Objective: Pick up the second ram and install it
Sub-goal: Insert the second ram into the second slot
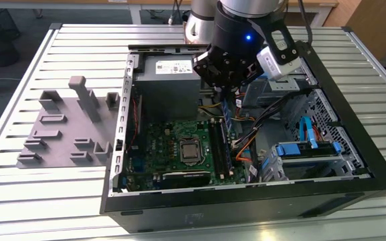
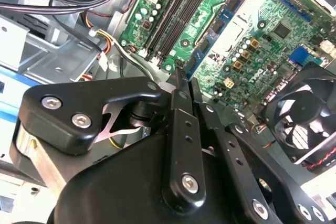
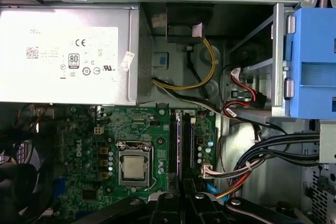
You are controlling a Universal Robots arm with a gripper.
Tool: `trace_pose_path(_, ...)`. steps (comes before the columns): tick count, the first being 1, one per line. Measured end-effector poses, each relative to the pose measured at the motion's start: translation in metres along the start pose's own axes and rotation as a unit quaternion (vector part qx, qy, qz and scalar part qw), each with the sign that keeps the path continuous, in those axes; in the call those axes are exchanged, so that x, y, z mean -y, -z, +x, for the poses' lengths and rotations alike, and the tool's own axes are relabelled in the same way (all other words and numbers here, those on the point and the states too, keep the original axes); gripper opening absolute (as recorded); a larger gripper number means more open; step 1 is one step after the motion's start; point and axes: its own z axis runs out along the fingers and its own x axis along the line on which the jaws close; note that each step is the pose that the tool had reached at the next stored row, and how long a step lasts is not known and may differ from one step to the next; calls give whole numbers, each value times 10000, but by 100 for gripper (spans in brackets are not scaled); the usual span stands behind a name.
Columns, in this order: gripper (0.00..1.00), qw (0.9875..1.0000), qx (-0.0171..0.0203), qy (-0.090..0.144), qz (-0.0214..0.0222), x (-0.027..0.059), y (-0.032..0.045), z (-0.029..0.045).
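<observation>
Second ram (image 1: 226, 111): thin, stiff, fragile — best held by its long edges.
Hand (image 1: 224, 89): clamped on it above motherboard (image 1: 173, 150).

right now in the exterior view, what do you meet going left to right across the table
grey fixture block → green motherboard → blue ram stick hanging from the end effector → blue drive caddy → black case wall
</observation>
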Motion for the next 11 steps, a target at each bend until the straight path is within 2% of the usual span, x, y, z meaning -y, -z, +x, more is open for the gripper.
trace_pose_path(2, 14, 10000, -7, -11, 0, 0, -14, 0)
trace_pose_path(6, 14, 10000, -79, -11, -1, 0, -36, 0)
trace_pose_path(11, 14, 10000, -90, -19, -1, 2, -84, -1)
